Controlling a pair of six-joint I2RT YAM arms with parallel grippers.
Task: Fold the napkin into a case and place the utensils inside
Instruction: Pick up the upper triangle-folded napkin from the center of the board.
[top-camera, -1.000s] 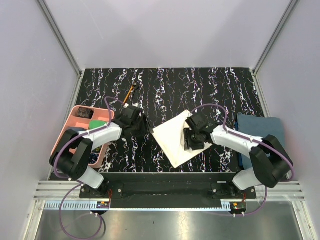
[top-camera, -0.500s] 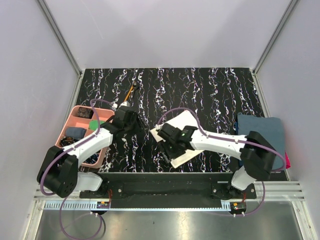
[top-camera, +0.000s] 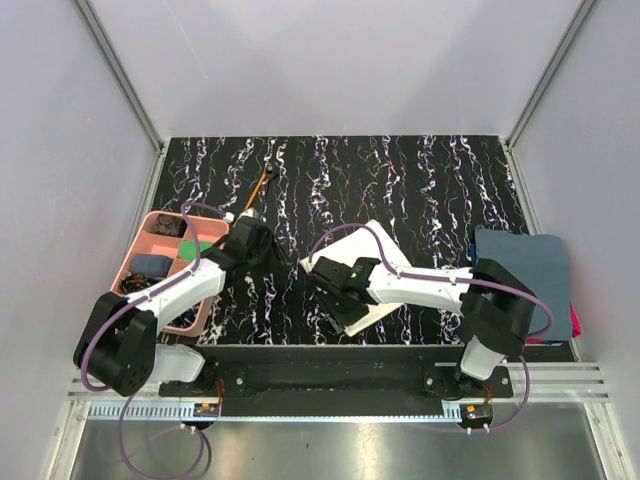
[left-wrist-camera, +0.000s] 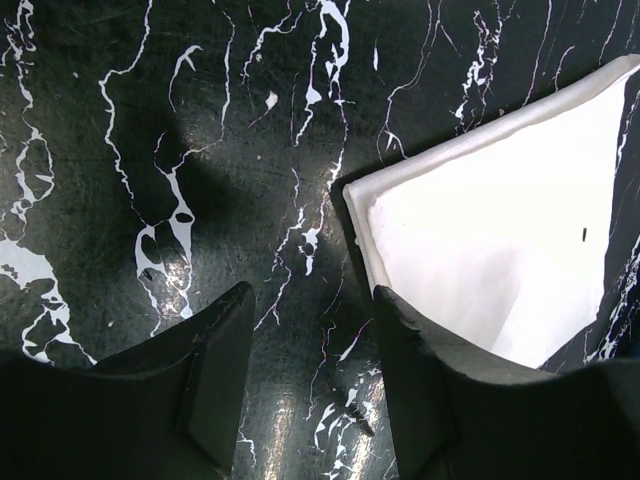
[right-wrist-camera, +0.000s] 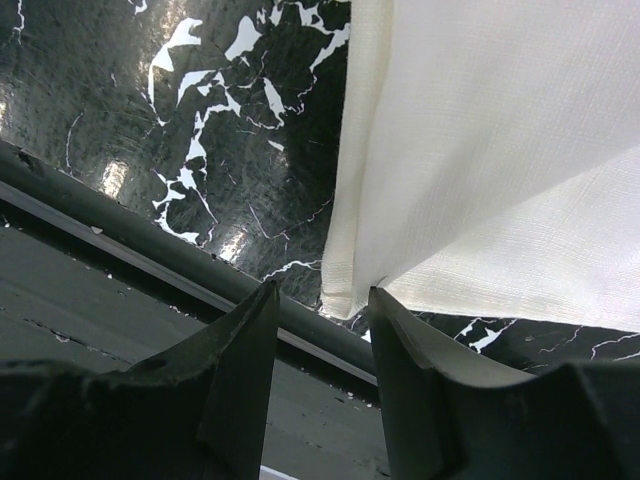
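Folded napkin (top-camera: 372, 248) at mid-counter (top-camera: 430, 180), its near corner between the fingers of the released right claw (top-camera: 338, 312).

In the right wrist view the right claw (right-wrist-camera: 320, 292) stands with its jaws apart at the counter's (right-wrist-camera: 150, 120) near edge. The napkin's (right-wrist-camera: 480, 150) corner sits in the gap, brushing the right finger (right-wrist-camera: 420, 380), and the cloth spreads away toward 1 o'clock. The gap is too wide for a clench. The left claw (top-camera: 258, 243) is also released and grasps nothing. It hangs over bare counter (left-wrist-camera: 150, 150) with the napkin at its 3 o'clock in the top view. From its wrist, the left claw (left-wrist-camera: 310, 350) has the napkin's (left-wrist-camera: 490, 230) corner just beside its right finger (left-wrist-camera: 420, 380), at 1 o'clock. The orange stick (top-camera: 263, 185) lies well apart from the napkin, at the left claw's 12 o'clock.
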